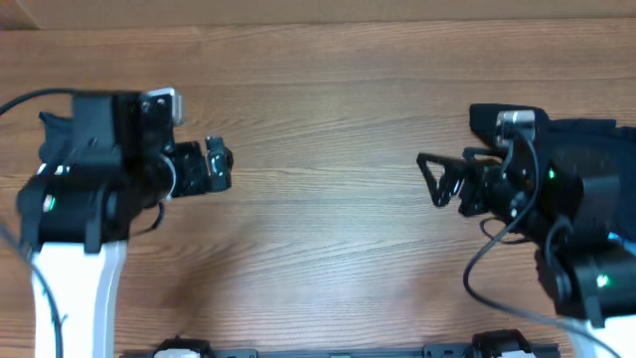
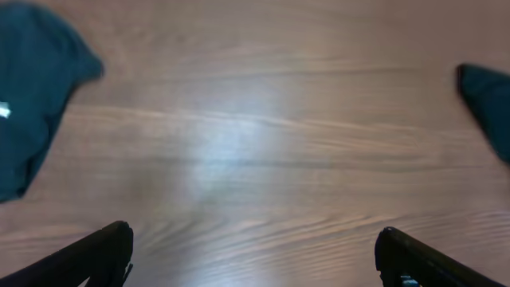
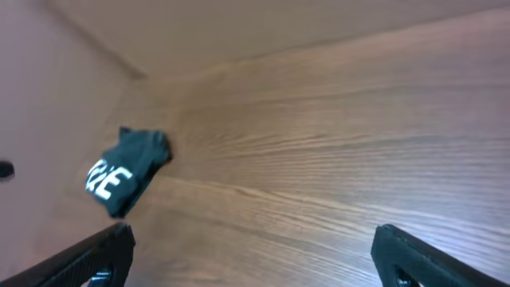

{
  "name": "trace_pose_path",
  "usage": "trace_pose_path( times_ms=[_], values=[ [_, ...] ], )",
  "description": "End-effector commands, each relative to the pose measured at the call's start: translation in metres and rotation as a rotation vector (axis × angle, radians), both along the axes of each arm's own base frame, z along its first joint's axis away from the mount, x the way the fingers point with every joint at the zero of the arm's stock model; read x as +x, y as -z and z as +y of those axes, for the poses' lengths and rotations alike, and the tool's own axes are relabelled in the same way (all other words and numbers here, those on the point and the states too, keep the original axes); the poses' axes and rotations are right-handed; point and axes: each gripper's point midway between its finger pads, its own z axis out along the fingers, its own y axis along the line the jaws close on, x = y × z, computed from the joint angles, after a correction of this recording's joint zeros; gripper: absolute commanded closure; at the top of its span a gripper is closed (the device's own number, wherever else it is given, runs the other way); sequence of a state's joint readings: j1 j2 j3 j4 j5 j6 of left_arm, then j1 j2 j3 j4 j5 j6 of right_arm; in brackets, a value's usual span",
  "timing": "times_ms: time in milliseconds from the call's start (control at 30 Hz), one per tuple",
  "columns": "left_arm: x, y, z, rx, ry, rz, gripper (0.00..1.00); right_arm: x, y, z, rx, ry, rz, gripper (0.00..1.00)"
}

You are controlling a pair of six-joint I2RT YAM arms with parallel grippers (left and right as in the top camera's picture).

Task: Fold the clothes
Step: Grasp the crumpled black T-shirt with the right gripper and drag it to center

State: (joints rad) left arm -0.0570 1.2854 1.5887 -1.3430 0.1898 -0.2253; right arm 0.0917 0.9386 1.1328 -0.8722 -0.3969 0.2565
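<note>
Note left gripper [image 1: 217,165] and right gripper [image 1: 430,180] spread wide, empty. Locate black shirt [image 2: 32,104] upper left in left wrist view — lettered top [image 3: 123,171] mid-left in right wrist view. Pinch one hem; drag to table [image 1: 328,119] centre.

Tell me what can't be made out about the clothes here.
Overhead: dark cloth mostly under the right arm, cut by the right edge.
Left wrist: blurred dark garment cut by the left edge; dark piece cut by the right edge.
Right wrist: bunched lettered top, lettering incomplete.
</note>
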Motion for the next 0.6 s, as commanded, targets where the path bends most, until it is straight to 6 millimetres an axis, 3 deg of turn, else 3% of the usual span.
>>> trace_pose_path(
  times_ms=[0,67,133,200,233,333,433,567],
  values=[
    [0.006,0.031,0.002,0.021,0.014,0.154,0.0,0.035,-0.027,-0.095,-0.057,0.467,0.091,0.0],
    [0.007,0.044,0.002,0.025,0.012,0.211,0.0,0.044,-0.029,-0.163,-0.021,0.707,0.19,0.07],
    [0.009,0.046,0.002,0.021,0.01,0.218,0.0,0.045,-0.02,-0.216,0.009,0.851,0.247,0.09],
    [0.011,0.039,0.002,0.021,0.01,0.2,0.0,0.04,0.002,-0.266,0.08,0.964,0.318,0.17],
    [0.012,0.033,0.002,0.024,0.008,0.185,0.0,0.031,0.022,-0.302,0.141,1.063,0.375,0.23],
    [0.017,0.008,0.002,0.02,0.008,0.116,0.0,0.007,0.066,-0.376,0.215,1.236,0.464,0.29],
    [0.022,-0.006,0.002,0.018,0.007,0.068,0.0,-0.003,0.094,-0.417,0.28,1.344,0.488,0.3],
    [0.02,-0.009,0.002,0.01,-0.004,0.072,0.0,0.004,0.134,-0.446,0.278,1.385,0.527,0.34]
  ],
)
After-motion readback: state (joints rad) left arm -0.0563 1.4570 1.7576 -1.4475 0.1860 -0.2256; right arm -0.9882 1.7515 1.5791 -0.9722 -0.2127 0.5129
